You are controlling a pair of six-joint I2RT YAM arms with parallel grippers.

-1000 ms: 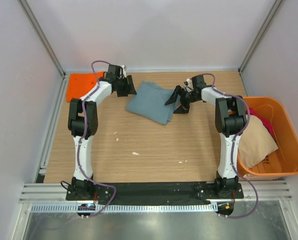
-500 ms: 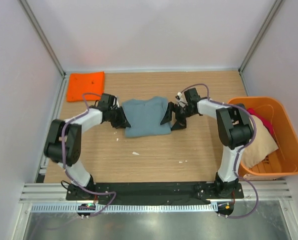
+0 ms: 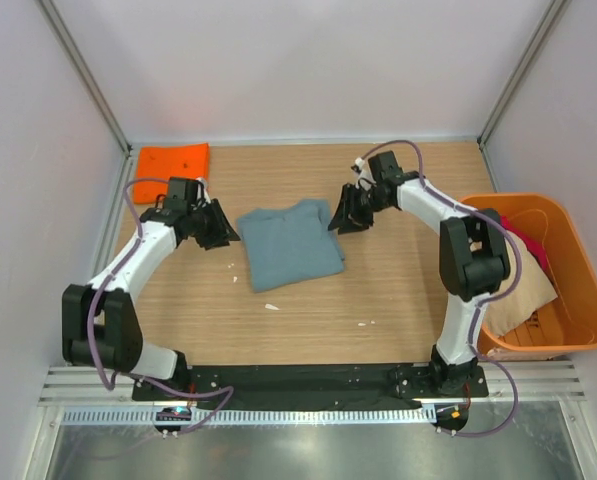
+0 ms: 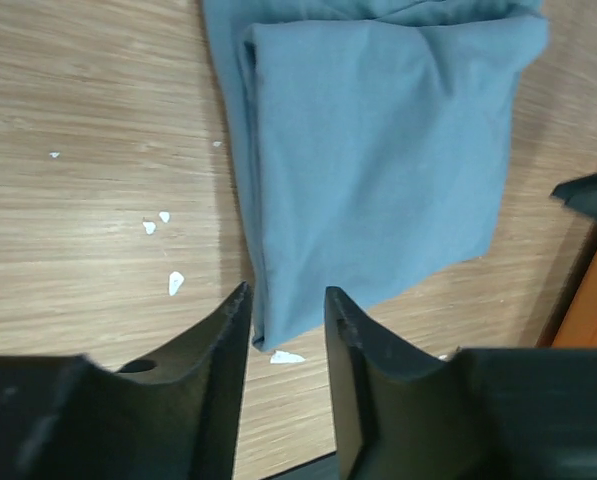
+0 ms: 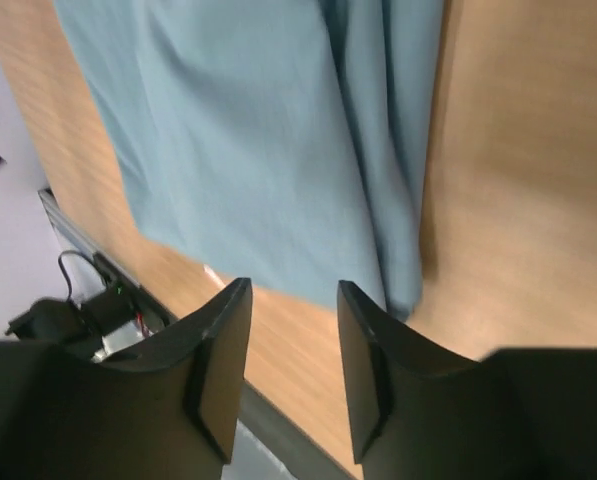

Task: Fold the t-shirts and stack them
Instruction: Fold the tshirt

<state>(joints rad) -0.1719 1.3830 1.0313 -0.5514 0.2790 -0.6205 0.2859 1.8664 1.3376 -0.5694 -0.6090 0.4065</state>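
A folded grey-blue t-shirt (image 3: 290, 245) lies flat in the middle of the table (image 3: 398, 290), a rough rectangle turned slightly askew, with its layered fold showing along the left edge in the left wrist view. The left tool (image 3: 216, 228) sits just beside the shirt's far left corner. Its fingers (image 4: 230, 335) stand apart with a plain gap between them and grip nothing; through that gap only bare wood and the shirt's edge can be seen. The right tool (image 3: 340, 215) is at the shirt's far right corner, its fingers likewise parted and empty, with cloth and table visible beyond them in the right wrist view. Whether either tool touches the cloth cannot be told. A bright orange square (image 3: 171, 160) lies flat in the far left corner of the table, well apart from the grey-blue t-shirt. At the right edge stands an orange tub (image 3: 578, 330) holding a beige cloth (image 3: 518, 280) and, behind it, a red cloth (image 3: 526, 240) — both crumpled. A few white specks (image 4: 175, 283) dot the wood near the shirt's left side.
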